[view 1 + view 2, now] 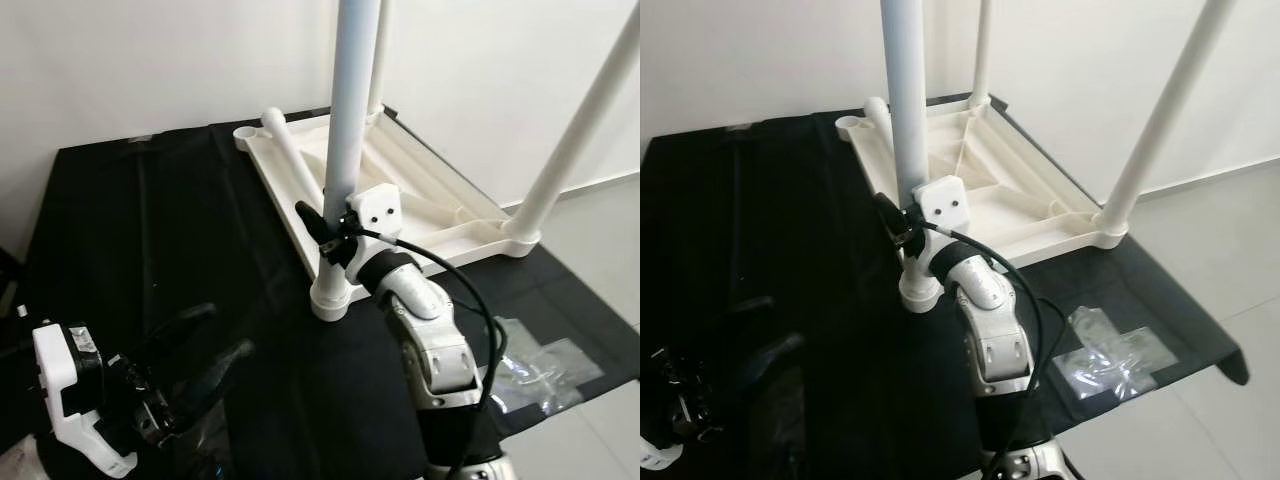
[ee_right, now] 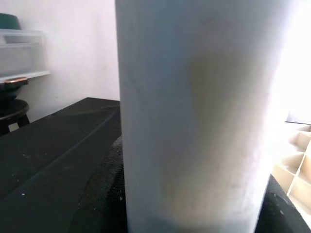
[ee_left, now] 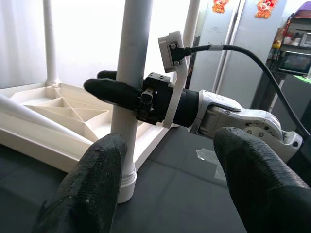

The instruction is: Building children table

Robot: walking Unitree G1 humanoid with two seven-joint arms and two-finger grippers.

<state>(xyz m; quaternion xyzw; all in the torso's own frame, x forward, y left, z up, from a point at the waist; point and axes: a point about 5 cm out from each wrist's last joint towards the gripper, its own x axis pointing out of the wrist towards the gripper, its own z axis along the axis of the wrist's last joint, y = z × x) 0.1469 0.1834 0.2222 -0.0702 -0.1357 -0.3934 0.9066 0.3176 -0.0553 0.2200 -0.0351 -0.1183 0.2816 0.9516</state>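
Note:
The white plastic table top (image 1: 430, 200) lies upside down on a black cloth. One white leg (image 1: 350, 100) stands upright in the near corner socket (image 1: 331, 297), and my right gripper (image 1: 335, 225) is shut around it a little above the socket. In the right wrist view this leg (image 2: 194, 111) sits close between the fingers. Two more legs, one on the right (image 1: 575, 130) and one at the back (image 1: 380, 50), stand in their corners. A loose leg (image 1: 295, 160) lies across the far left corner. My left gripper (image 1: 225, 332) hovers open low at the near left, pointing toward the held leg (image 3: 131, 58).
The black cloth (image 1: 150, 230) covers a table up to a white wall behind. A clear plastic bag (image 1: 540, 365) lies on the cloth near its right edge. In the left wrist view a fridge (image 3: 243, 43) stands in the background.

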